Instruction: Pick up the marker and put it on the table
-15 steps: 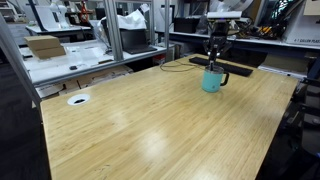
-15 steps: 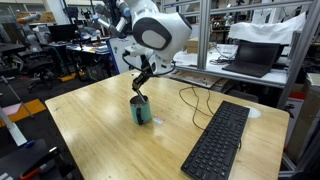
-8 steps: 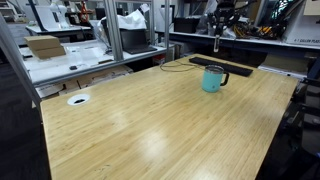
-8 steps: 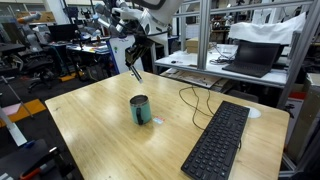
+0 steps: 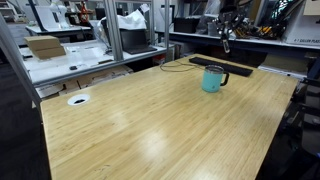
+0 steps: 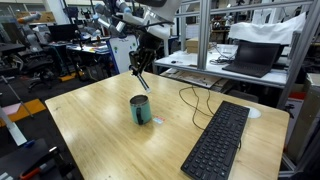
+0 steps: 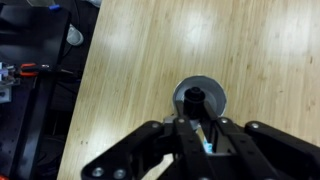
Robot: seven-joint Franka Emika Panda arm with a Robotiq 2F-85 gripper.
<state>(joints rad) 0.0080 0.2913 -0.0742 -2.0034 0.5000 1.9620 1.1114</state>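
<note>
Left of the hand, as an exterior view shows it, we are looking at a broad bare stretch of the bench [image 6: 85, 125], glossy pale wood with nothing lying on it. Directly under the hand [image 6: 141, 64] a teal mug [image 6: 141, 110] is standing upright, and between the two the marker [image 6: 142, 80] is hanging, slightly tilted, its lower tip above the mug's rim and apart from it. We are holding the marker by its upper end, with the hand pressed together on the barrel. In the wrist view the mug's mouth is sitting straight beyond the hand. To the right of the hand a black cable [image 6: 190, 100] is trailing across the wood, and further right and lower a black keyboard [image 6: 217, 140] is lying flat.

We are judging the marker to be light and stiff, with a smooth round barrel. It is probably not straining the grip, but held so near one end it may be free to swing or swivel between the pads. A hold nearer the middle of the barrel would likely be steadier. Being round, it will probably roll once let go. So we are thinking of carrying it sideways off the mug, toward the bare wood left of the hand, and bringing it low and nearly flat before spreading the hand.
</note>
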